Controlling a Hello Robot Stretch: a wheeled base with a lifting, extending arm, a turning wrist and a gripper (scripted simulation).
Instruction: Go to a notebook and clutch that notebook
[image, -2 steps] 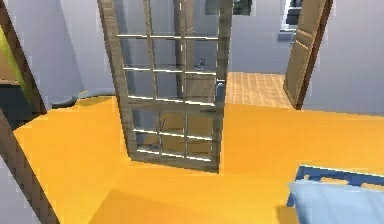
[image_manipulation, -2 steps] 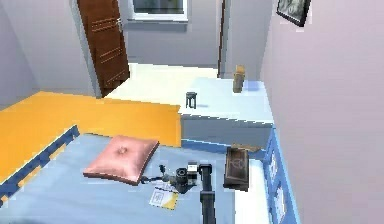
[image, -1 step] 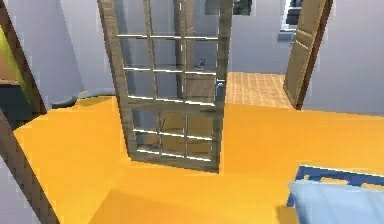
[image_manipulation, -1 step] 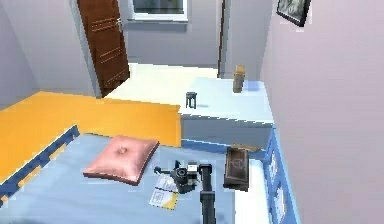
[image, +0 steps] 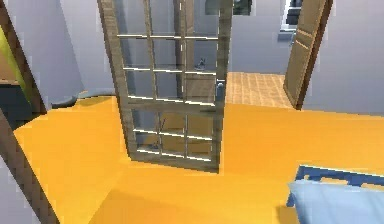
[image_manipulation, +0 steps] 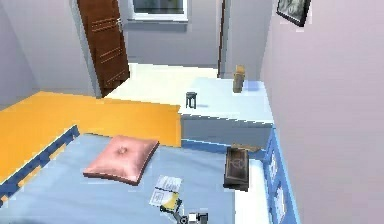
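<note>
Bedroom, blue-framed bed (image_manipulation: 70, 185) with grey-blue sheet. Approach about done. Dark brown flat rectangular notebook (image_manipulation: 240, 165), seemingly, on the bed by its blue rail (image_manipulation: 272, 172). Tool (image_manipulation: 184, 210) at the bottom edge; load impossible to tell. Next: extend, line up.

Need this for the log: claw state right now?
Claw: cannot tell whether it holds anything; a pale flat thing lies on the bed behind it.

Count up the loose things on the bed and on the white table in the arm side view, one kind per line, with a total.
pink pillow: 1
dark flat book-like thing: 1
pale flat thing: 1
dark stool-like thing: 1
tan upright thing: 1
Total: 5
</note>
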